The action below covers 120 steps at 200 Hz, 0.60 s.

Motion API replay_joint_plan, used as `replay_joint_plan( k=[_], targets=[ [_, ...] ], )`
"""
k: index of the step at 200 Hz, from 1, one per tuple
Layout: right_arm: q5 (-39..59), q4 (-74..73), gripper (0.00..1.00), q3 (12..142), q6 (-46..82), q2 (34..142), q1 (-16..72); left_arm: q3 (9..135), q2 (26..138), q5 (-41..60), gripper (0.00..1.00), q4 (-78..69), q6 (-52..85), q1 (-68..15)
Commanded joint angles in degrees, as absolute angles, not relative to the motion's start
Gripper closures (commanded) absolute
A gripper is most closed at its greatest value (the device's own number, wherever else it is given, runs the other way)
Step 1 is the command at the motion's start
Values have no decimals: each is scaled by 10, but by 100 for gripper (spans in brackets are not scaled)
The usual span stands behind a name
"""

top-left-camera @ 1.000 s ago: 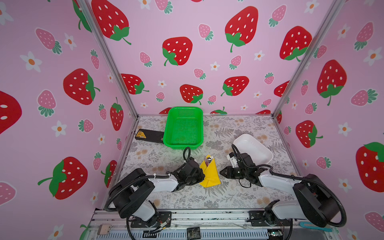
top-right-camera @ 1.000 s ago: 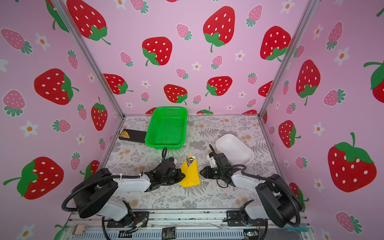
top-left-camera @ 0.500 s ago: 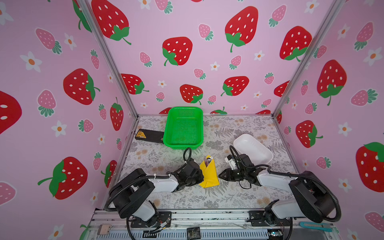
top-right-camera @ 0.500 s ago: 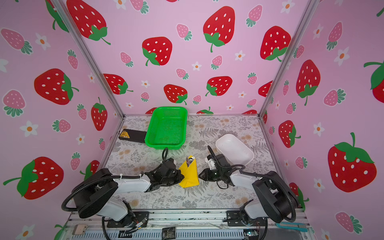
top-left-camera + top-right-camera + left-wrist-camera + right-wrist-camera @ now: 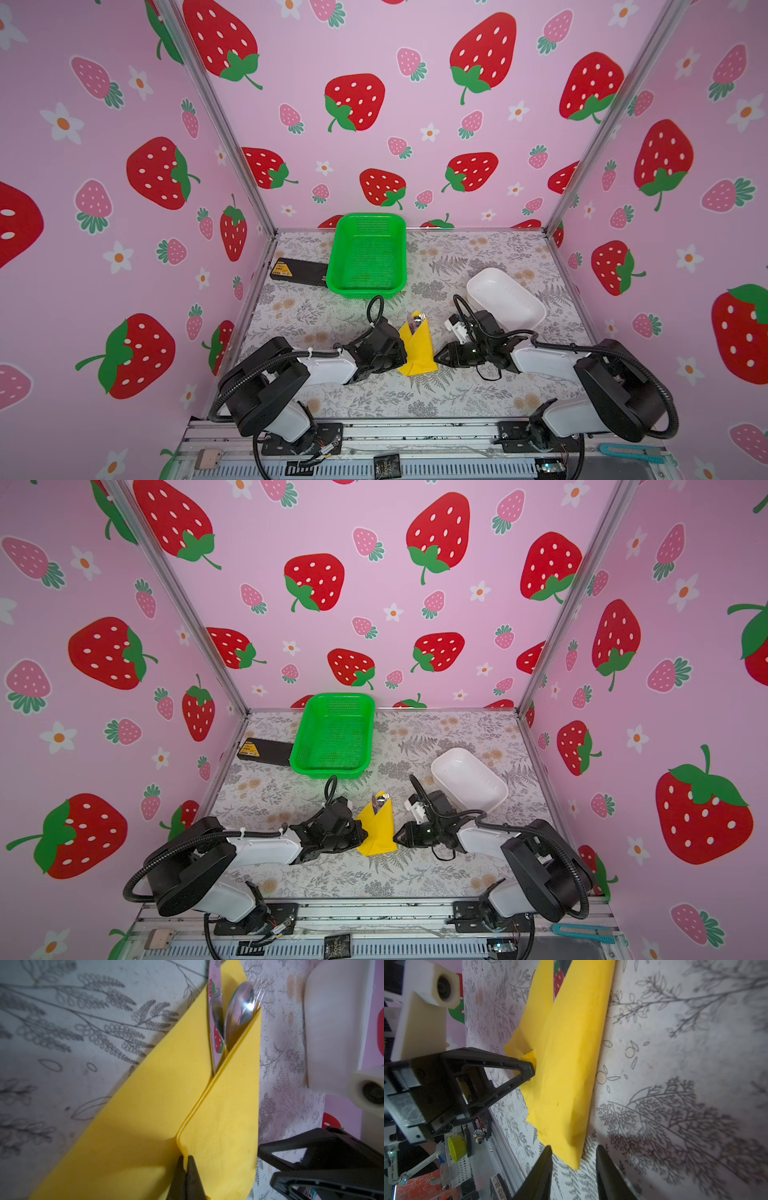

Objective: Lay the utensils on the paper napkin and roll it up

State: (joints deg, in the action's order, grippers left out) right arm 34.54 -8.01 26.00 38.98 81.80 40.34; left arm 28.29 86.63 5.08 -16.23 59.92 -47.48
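Left gripper point(image 5: 185, 1162): jaws closed flat on folded edge of paper napkin point(image 5: 419, 353), left flank of bundle
Paper napkin: yellow, thin, soft, probably tears and springs open easily; mid-table, near side, folded into tapered wrap
Utensils point(image 5: 239, 1012): steel, stiff, slippery, likely main weight; heads protrude at far open end
Suggested hold: through paper, over handles
Right gripper point(image 5: 574, 1153): fingers point(image 5: 546, 1161) narrowly apart, napkin's near-right corner between them, unclamped

Centre-front on the worktop point(image 5: 457, 257): paper napkin point(image 5: 417, 353), utensils point(image 5: 239, 1009) inside — left hand point(image 5: 185, 1164) on its left edge, right hand point(image 5: 437, 357) just right; basket point(image 5: 365, 220) behind, dish point(image 5: 505, 307) right-rear.
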Motion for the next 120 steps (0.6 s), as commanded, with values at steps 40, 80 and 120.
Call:
replay_joint_plan(
  k=[40, 80, 120],
  targets=[
    [292, -14, 70, 280, 348, 844, 435, 280, 865, 38, 100, -135, 592, -477],
    [238, 40, 78, 285, 321, 856, 457, 278, 858, 34, 100, -133, 592, -477],
    [170, 90, 80, 290, 301, 852, 478, 271, 853, 32, 100, -135, 592, -477]
  ],
)
